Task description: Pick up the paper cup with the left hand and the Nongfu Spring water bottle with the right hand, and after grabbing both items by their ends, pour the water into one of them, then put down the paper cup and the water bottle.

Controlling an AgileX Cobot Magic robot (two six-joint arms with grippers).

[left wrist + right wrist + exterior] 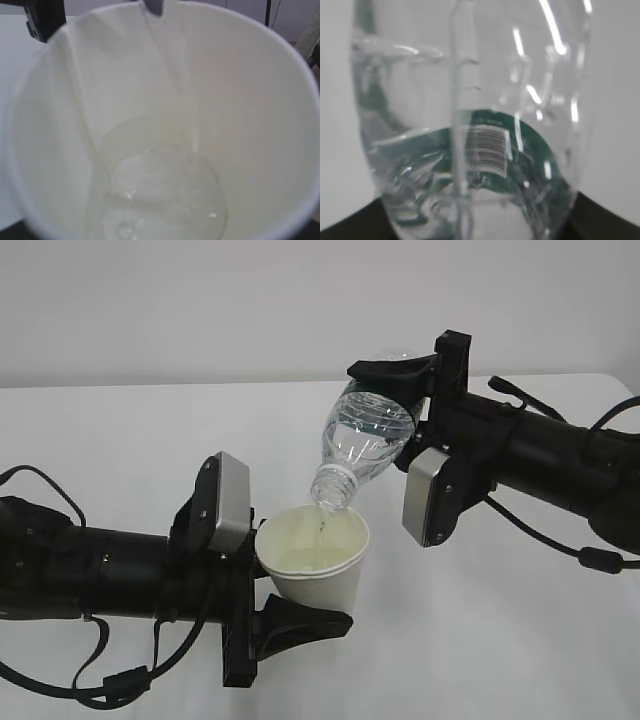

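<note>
We see the left gripper (290, 595) holding the paper cup (315, 560) above the white table (120, 440), its jaws closed around the lower part of the cup's wall; one black finger (300, 623) shows in front of the cup near its base, and the other side is hidden behind it. The cup stands close to upright between those jaws, its open mouth turned up.

The right gripper (415, 390) pinches the water bottle (365, 440) at its bottom end, one black finger (395, 372) lying across the top of the bottle's base. From those jaws the bottle slopes down and to the left, neck lowest, so that its uncapped mouth (330, 502) hangs just over the cup's rim, well out from the right jaws and just above the left ones. Whether the mouth touches the rim we cannot tell.

Water (420, 165) fills the lower part of the tilted bottle, toward the neck. In the right wrist view we look along the bottle from the jaws: the green label (495, 130) with its barcode shows through the clear wall.

In the left wrist view we look down into the cup (240, 100). A shallow pool of water (165, 195) lies on its bottom, with a thin clear streak running down the inner wall toward it.
</note>
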